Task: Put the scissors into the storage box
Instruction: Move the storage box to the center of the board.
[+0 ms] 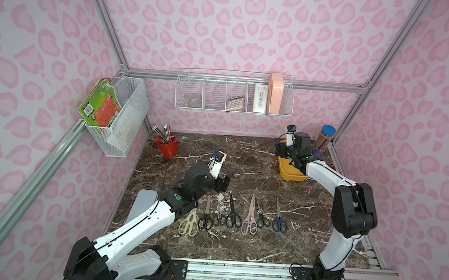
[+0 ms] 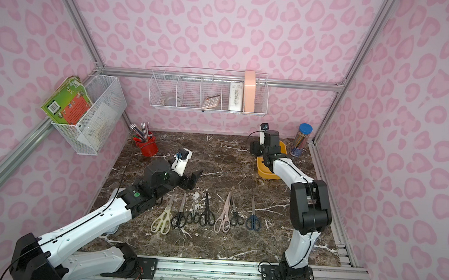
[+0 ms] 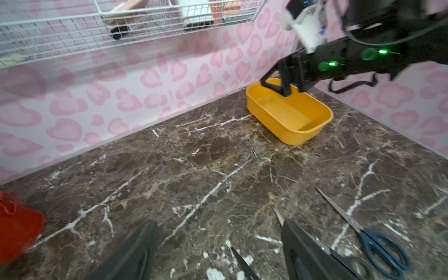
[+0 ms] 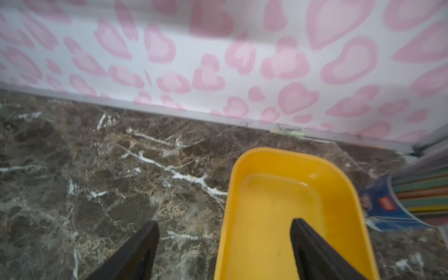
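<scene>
On marble tabletop (image 1: 257,159) (pink-spotted walls (image 1: 253,26)), scissors (image 1: 231,208) aligned, left gripper (image 3: 219,225) spread, right gripper (image 4: 225,221) spread

Landmark: storage box (image 1: 290,175), far right on table (image 1: 257,159). Row of scissors (image 1: 232,208) before it, leftward. Just behind, to its right: pencil tube (image 1: 324,142). Well left: pencil cup (image 1: 167,148).

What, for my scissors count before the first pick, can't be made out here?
- Cream scissors: blades hidden under the left arm in a top view.
- Yellow box: far end hidden by the right arm in both top views.
- Black scissors: only a blade tip shows, cut off at the left wrist view's edge.
- Round item in the wire shelf: too small to identify.
</scene>
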